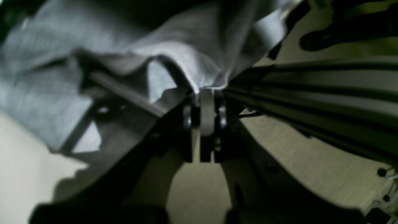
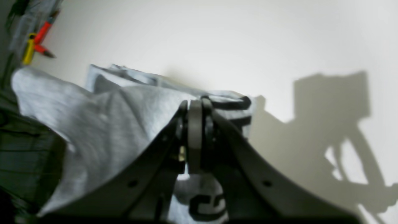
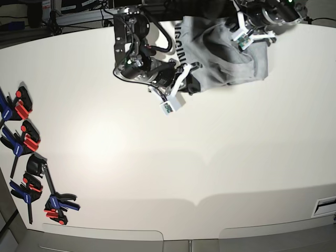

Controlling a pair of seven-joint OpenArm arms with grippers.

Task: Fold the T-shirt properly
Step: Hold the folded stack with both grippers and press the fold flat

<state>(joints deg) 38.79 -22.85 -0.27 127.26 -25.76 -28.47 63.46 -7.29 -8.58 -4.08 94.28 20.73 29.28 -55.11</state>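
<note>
**Two grippers pinch T-shirt at far edge of table**

The grey T-shirt (image 3: pixel 226 58) lies bunched at the far side of the white table (image 3: pixel 173 157), its black lettering showing along one edge. The left gripper (image 1: pixel 206 93) is closed on a fold of the cloth, the fabric draping up and away from its tips. The right gripper (image 2: pixel 195 104) is also closed, its tips at the hem near the lettering and apparently clamped on it. Both arms crowd the same small patch of table, near each other. A row of clamps (image 3: pixel 26 157) sits well apart along the table's near-left edge.

The risk from here, as it looks: each pinch seems to hold only a thin edge, so a quick lift or pull could slip the cloth free on one side and leave the shirt hanging crooked. With the fabric already rumpled, extra layers may be caught in either grip, dragging wrinkles into the fold. The arms working this close could also snag each other's cloth.
</note>
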